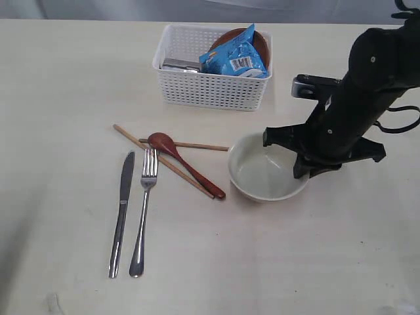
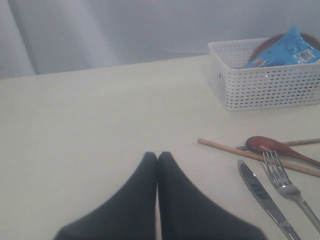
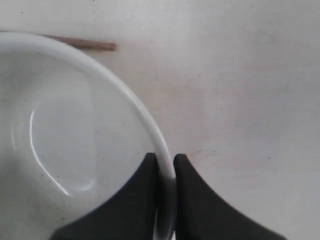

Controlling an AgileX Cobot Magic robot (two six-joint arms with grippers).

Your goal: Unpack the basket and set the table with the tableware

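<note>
Bowl [image 1: 266, 174] stood upright on the table [image 1: 295, 262], mouth upward, in front of the basket [image 1: 210, 88] and right of the cutlery. Right gripper [image 3: 166, 159] was still closing on its rim, one finger inside and one outside, a hold judged fit for placing or shifting it. Left gripper [image 2: 157, 156] hung empty, fingers pressed together. Knife [image 1: 122, 210] and fork [image 1: 144, 210] lay parallel, tips toward the basket. The spoon [image 1: 187, 164] lay diagonally across the chopsticks [image 1: 134, 140].
</note>
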